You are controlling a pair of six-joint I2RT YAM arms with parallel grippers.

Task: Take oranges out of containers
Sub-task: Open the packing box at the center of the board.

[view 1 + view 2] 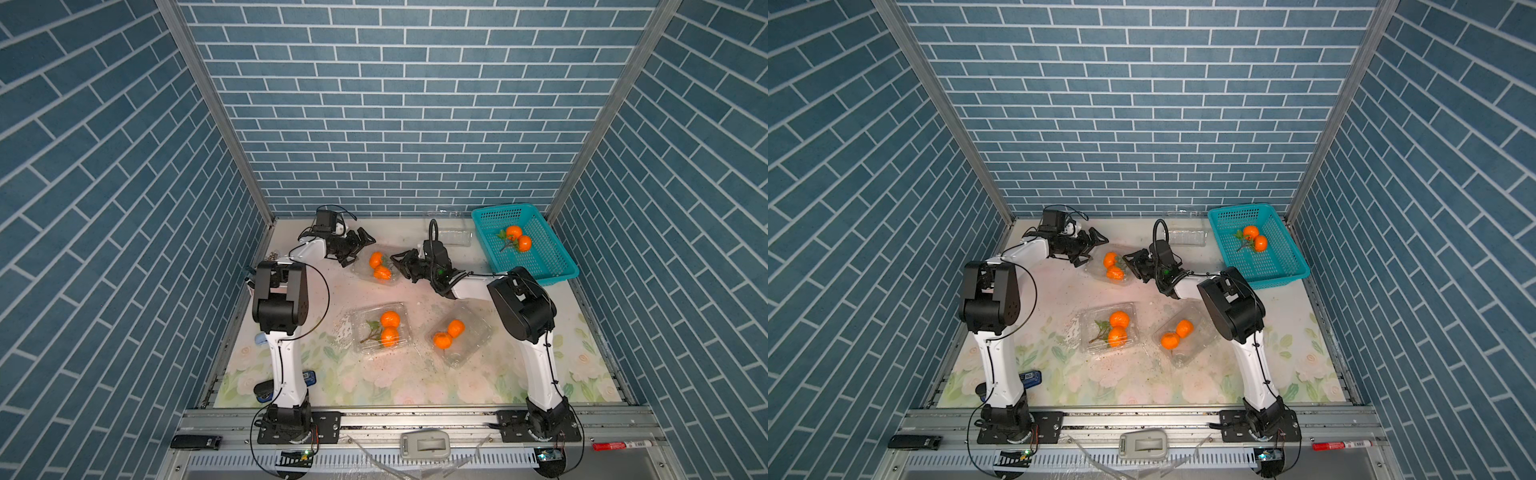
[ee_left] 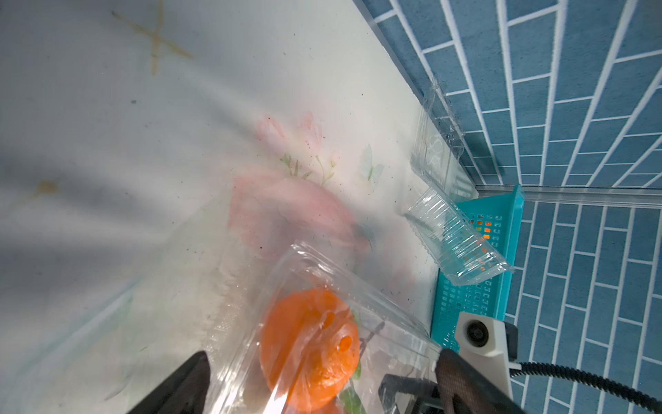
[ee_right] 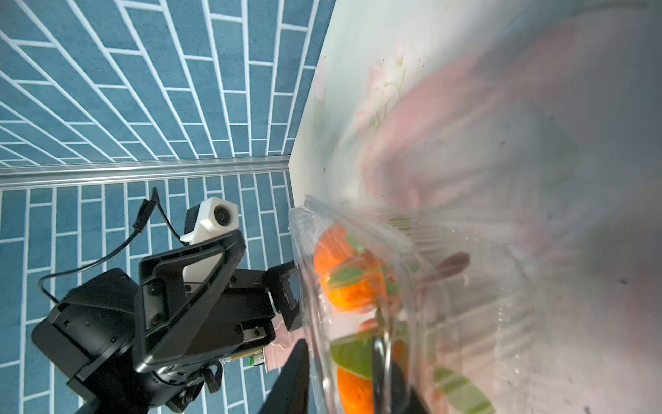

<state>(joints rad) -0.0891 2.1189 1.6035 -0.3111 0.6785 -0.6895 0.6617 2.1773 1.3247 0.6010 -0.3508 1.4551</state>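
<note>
The teal basket sits in a far corner of the surface, with a pair of oranges lying in it. Just beside the basket, along the back wall, lies an empty container.

A little farther out from the basket is the far container, which holds 2 oranges. Both arms meet at it.

The left gripper is on the side away from the basket. Its jaws are spread wide and hold nothing. In the left wrist view its fingers flank the clear plastic and 1 orange.

The right gripper is on the basket side. Its jaws are narrowed, with 1 finger outside the clear wall and the other inside. They do not yet pinch the wall.

Nearer the arm bases than the basket, 2 more containers each hold 2 oranges. The leafy container lies farther from the basket, and the angled container lies closer to it.
</note>
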